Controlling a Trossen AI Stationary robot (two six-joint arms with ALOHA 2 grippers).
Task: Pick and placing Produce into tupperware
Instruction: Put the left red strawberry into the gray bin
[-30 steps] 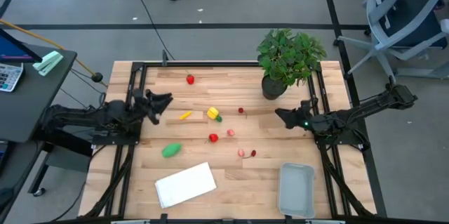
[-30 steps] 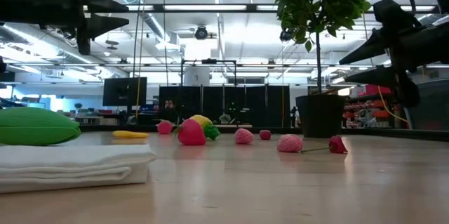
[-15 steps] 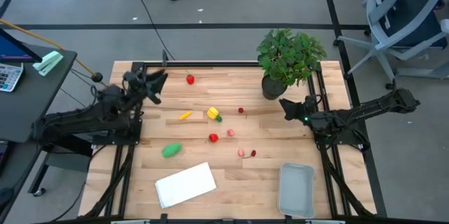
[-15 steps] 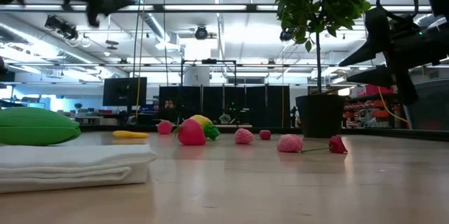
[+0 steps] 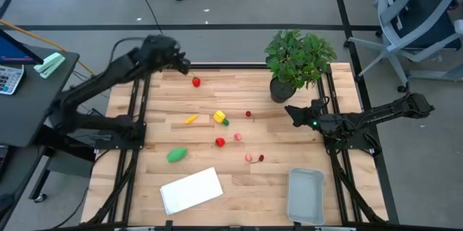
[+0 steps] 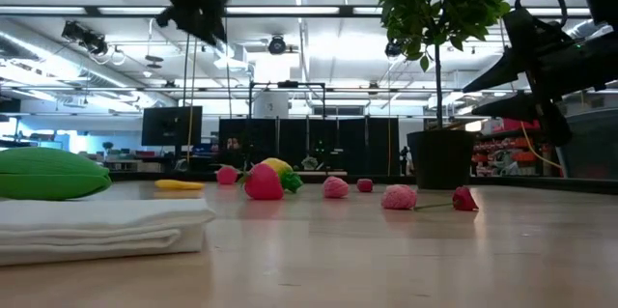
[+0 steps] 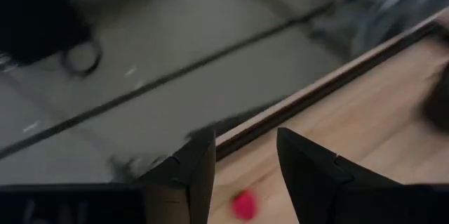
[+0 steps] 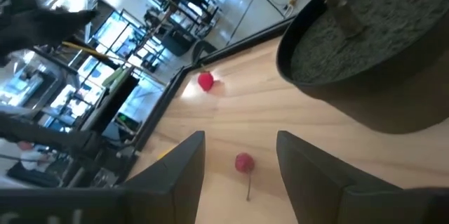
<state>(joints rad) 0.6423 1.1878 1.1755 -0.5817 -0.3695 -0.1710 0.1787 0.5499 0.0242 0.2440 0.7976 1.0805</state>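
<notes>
The produce lies scattered over the wooden table: a red strawberry at the far side, yellow pieces, small red and pink ones in the middle, and a green oval. The pale tupperware stands near the front right and looks empty. My left gripper hangs raised over the far left edge, open, with the strawberry showing between its fingers farther off. My right gripper is open beside the plant pot, facing a tiny red piece.
A leafy potted plant stands at the far right, right by my right gripper. A flat white sheet lies at the front left. Black rails run along both table sides. A desk and a chair stand off the table.
My left arm has lifted and swung from the table's left side toward the far left edge, close to the red strawberry. The right gripper has barely shifted.
</notes>
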